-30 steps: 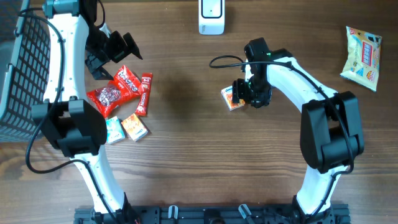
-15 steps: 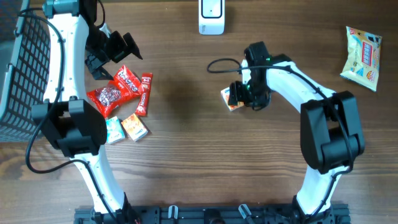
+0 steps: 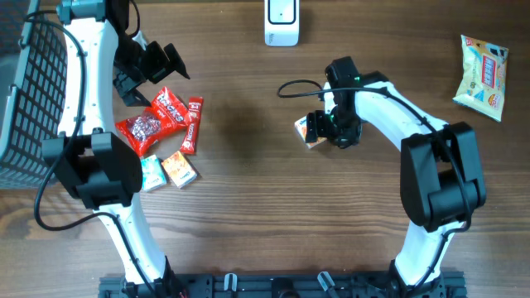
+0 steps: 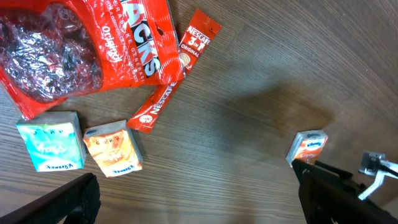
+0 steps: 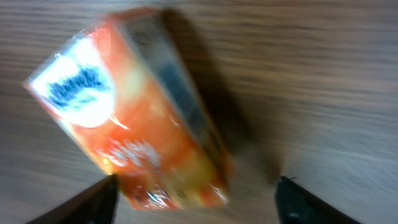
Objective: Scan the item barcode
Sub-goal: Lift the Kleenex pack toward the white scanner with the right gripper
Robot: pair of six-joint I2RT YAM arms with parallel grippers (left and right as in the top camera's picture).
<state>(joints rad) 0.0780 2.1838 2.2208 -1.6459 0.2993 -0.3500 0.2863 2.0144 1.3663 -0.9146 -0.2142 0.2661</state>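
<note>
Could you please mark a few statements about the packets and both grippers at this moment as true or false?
1. The small orange plastic-wrapped pack lies between the spread fingers of the right gripper. True.
2. The left gripper grips the red crinkly snack bag. False: its jaws are open with nothing between them.
3. The white box-shaped scanner stands at the far edge, apart from both grippers. True.
4. The yellow snack bag lies in the same pile as the red bag. False: it lies alone at the far right.
</note>
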